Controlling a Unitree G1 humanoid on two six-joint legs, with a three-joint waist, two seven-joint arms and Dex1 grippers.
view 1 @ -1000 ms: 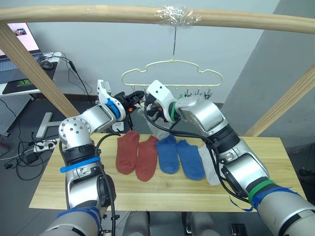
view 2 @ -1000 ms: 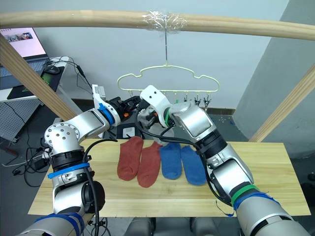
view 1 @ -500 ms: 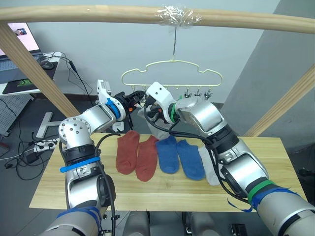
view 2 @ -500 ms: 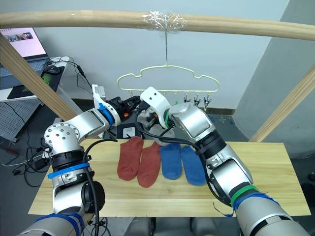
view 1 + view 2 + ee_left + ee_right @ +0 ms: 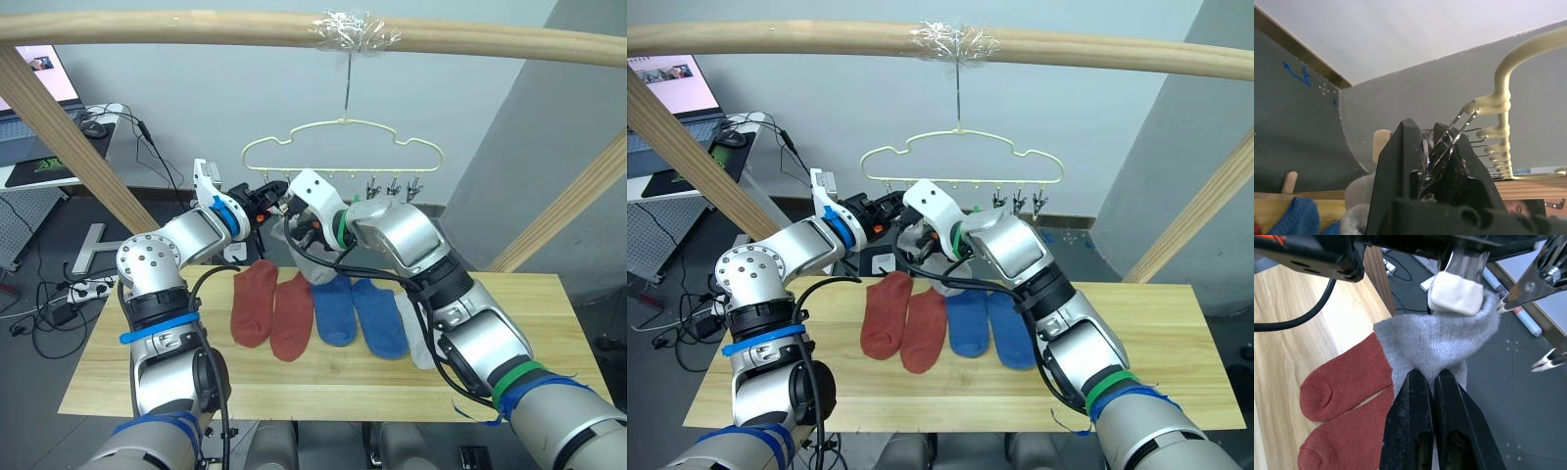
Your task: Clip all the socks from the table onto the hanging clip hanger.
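On the table (image 5: 118, 372), lower centre of the head views, five socks lie in a row: two rust-red socks (image 5: 269, 304), two blue socks (image 5: 358, 308) and one light grey sock (image 5: 419, 338), partly hidden under the right forearm.

Above them, centre frame, the right gripper (image 5: 1432, 396) has its fingers pressed together on the sixth, a grey sock (image 5: 1437, 345), holding it by mid-fabric so the open cuff is presented upward toward the clips.

Just behind, the left gripper (image 5: 1437, 156) is pinching a metal clip (image 5: 1459, 125) at the left end of the clip hanger (image 5: 343, 147); judged, this squeezes the clip open to receive the cuff.

The clip hanger hangs by its hook from the taped wooden pole (image 5: 196, 27), upper frame; its other clips appear empty.

No brand, label or legible writing observed.
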